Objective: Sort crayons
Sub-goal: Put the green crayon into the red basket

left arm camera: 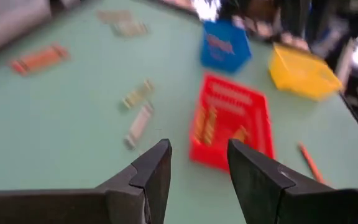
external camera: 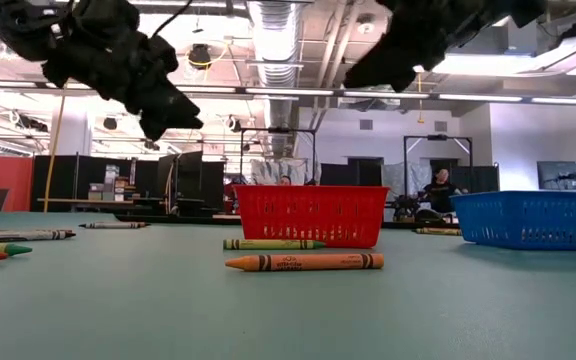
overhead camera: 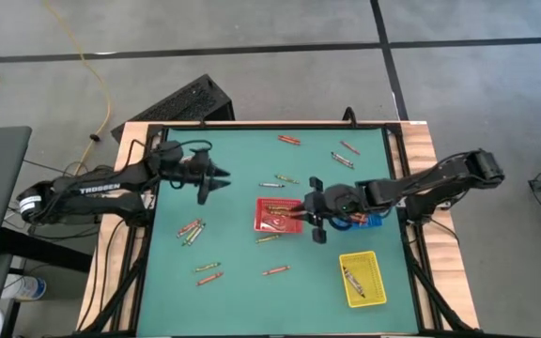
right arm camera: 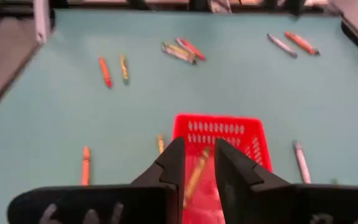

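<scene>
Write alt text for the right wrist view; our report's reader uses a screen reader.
The right gripper, fingers slightly apart, hovers over a red tray holding crayons. More crayons lie scattered on the green table.

Right arm is covering most of the blue tray (overhead camera: 372, 222); crayons (left arm camera: 137, 94) are blurring in the left wrist view.

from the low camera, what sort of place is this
Probably a robotics lab or workshop hall: exposed silver ceiling ducts, dark metal test frames behind the green table, a seated person at the back.
</scene>
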Tool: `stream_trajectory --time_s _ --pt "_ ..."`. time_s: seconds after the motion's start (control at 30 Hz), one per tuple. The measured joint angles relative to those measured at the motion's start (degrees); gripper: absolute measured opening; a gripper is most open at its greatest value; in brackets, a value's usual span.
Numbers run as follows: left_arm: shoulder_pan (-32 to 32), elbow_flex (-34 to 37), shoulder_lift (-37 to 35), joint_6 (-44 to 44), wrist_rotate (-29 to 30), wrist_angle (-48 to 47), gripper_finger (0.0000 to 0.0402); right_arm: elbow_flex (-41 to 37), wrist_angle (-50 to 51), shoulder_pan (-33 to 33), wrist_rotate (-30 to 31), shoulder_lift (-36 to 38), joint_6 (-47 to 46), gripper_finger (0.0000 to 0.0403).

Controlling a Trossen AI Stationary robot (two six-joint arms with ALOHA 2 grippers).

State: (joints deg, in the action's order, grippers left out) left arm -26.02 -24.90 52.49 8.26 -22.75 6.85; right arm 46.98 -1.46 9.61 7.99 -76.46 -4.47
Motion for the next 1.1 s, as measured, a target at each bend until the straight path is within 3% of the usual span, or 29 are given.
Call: stream_trajectory --time_s 0.2,0.37,0.57,0.8,0.93,1.1 --pt "11.80 -4.25 0.10 3.34 8.85 -16.47 0.0146 0.00 -4.89 4.86 0.32 -3.56 -0.55 0.0082" --pt "26.05 -4.71 0.09 10.01 14.37 -21.34 0.0146 0.00 -14.16 9.77 3.96 -8.64 -2.18 0.0081" --pt "46.41 -4.71 0.11 17.32 29.86 -21.03 0.0146 0.00 -25.14 15.27 9.10 -15.01 -8.56 0.0081" --pt "65.47 -4.71 2.32 27.23 45.98 -20.08 0.0146 0.81 -32.50 22.62 17.71 -21.98 -15.74 0.0081" --pt "72.50 -4.75 8.59 30.83 51.65 -16.81 0.0146 4.19 -32.32 25.36 21.73 -25.77 -17.14 0.0081" --pt "75.10 -4.75 17.70 36.18 52.67 -14.66 0.0146 9.17 -31.89 26.98 21.92 -29.09 -16.80 0.0081"
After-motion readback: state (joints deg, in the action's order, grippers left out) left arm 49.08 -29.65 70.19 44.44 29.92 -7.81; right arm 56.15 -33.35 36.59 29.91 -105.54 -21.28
